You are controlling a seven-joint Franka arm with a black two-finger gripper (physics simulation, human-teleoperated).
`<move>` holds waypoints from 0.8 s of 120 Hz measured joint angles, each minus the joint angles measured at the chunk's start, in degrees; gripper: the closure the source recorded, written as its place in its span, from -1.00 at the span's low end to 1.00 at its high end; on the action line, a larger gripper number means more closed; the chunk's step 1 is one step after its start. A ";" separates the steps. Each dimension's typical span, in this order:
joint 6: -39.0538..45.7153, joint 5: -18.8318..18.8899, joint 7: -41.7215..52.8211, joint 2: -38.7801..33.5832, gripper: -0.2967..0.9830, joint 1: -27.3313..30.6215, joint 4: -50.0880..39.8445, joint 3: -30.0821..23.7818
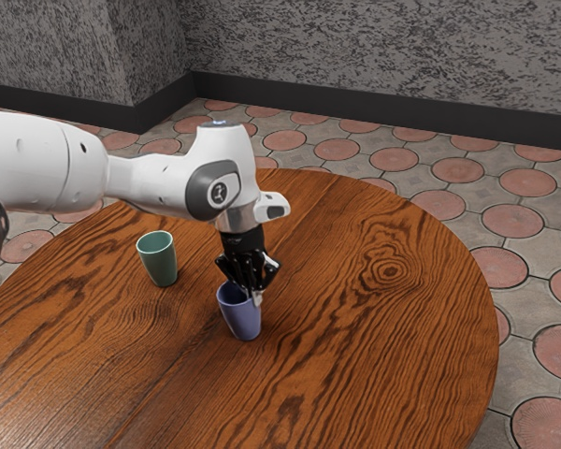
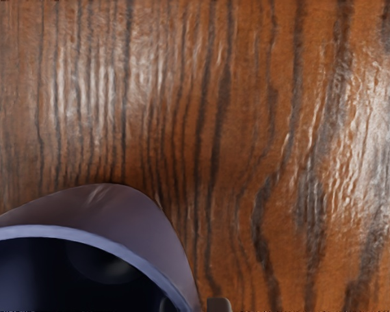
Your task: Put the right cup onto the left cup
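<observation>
Blue-violet cup [image 2: 117, 211] standing on a wooden table [image 1: 374, 365], the black gripper [image 1: 254, 296] at its rim; whether it is clamped there, I cannot tell. Best secure that wall squarely, then lift straight up, level, well above the green cup [image 1: 160, 262].

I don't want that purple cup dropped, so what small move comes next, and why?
I'd close the end effector on the purple cup's rim: its fingers look open, straddling the wall, one inside, one outside, and the cup stands on the table.
</observation>
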 joint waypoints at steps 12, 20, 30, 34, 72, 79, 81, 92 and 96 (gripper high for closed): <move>-0.62 0.47 -0.15 -1.05 0.66 -0.01 0.00 0.11; -1.33 0.83 -0.27 -1.95 0.67 -0.01 0.00 0.52; -2.54 2.02 -0.49 -3.33 0.68 0.00 0.04 0.78; -3.23 2.66 -0.58 -3.81 0.68 -0.05 0.47 1.11; -12.22 8.88 -0.54 -4.02 0.69 0.17 11.03 5.41; -13.39 9.92 -0.29 -3.80 0.69 0.33 12.49 6.26; -13.68 10.15 -0.19 -3.61 0.69 0.35 13.04 6.57; -14.93 11.12 0.54 -2.27 0.69 0.77 15.94 7.94; -15.26 11.35 0.88 -1.75 0.69 1.11 16.86 8.20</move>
